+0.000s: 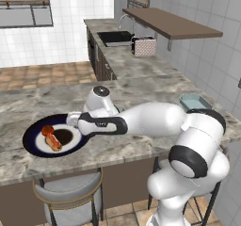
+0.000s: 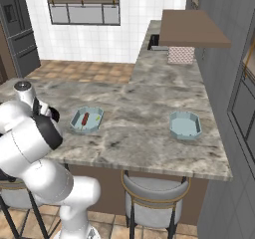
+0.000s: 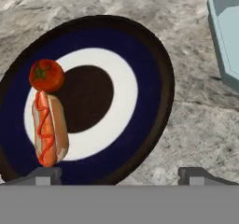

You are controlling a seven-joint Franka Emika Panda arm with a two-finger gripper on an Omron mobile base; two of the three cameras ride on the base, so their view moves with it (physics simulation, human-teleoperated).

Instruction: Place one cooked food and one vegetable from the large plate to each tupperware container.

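Note:
The large plate [image 3: 140, 45], navy-rimmed with a dark centre, lies on the marble counter at the left [image 1: 33, 147]. On it, a red tomato [image 3: 46, 75] touches the end of a sausage in a bun [image 3: 49, 127]; both also show in the left base view, tomato [image 1: 47, 130] and bun [image 1: 54, 143]. My gripper [image 3: 120, 176] hovers open over the plate's right part [image 1: 71, 121], holding nothing. One tupperware container [image 2: 86, 119] holds a bare sausage [image 2: 85, 118]. The other container [image 2: 185, 125] is empty, at the counter's right [image 1: 194, 101].
A corner of a pale tub [image 3: 226, 36] sits just beyond the plate's edge. Bar stools [image 2: 154, 198] stand under the counter's front edge. Farther back are a sink [image 1: 115, 37], a toaster [image 1: 144, 46] and a wall shelf [image 1: 169, 23].

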